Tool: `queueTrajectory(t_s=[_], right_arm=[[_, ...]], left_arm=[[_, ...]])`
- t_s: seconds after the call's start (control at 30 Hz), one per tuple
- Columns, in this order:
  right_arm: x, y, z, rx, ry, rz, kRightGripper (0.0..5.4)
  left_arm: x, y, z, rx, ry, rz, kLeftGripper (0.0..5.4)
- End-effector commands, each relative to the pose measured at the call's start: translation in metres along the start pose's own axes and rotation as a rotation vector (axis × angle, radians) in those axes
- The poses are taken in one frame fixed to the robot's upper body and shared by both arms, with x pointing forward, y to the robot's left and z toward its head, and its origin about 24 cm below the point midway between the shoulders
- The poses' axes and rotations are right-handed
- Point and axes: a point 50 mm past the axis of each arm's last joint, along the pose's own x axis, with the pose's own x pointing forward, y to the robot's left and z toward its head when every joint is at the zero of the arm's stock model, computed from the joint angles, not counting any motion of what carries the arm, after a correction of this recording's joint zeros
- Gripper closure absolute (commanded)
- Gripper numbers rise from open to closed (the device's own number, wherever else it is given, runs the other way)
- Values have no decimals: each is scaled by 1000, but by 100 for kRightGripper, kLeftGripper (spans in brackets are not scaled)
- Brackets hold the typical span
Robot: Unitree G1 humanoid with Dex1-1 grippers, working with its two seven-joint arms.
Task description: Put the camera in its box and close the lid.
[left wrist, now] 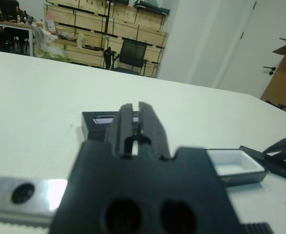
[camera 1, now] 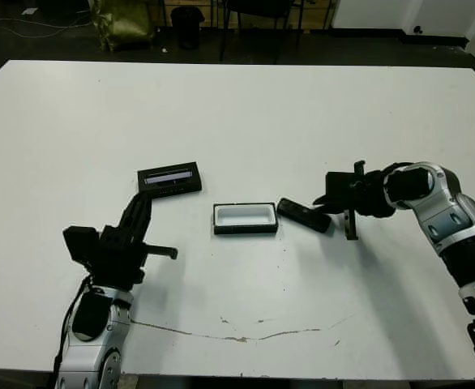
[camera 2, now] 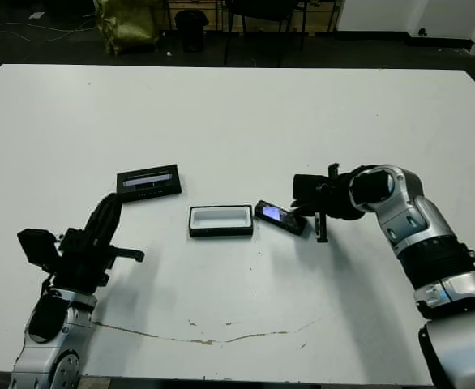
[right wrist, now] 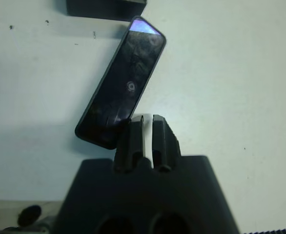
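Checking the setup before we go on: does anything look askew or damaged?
The camera lies askew beside the box, not inside. A thin brown crack-like line runs across the table near the front edge.

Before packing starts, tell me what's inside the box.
Nothing shows inside the box: only its white lining. The camera lies on the table just beside it, near the right end effector. The lid lies apart. The near inner wall is hidden.
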Motion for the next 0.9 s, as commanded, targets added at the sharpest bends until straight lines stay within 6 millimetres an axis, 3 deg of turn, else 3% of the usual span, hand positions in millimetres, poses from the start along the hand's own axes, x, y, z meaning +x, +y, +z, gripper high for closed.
queueTrajectory(t_s=[0.03, 0.63, 0.77, 0.9], right_arm=[[-1, 10, -8, 28, 23, 33, 540], [-2, 12, -7, -7, 53, 60, 540], [-4, 10, -10, -15, 88, -40, 540], [-9, 3, -22, 20, 105, -285, 540]], left_arm=[[-3, 3, -6, 2, 33, 17, 539], [-4, 2, -5, 9, 45, 23, 539], [-5, 2, -4, -1, 55, 24, 539], [-4, 2, -5, -3, 46, 16, 539]])
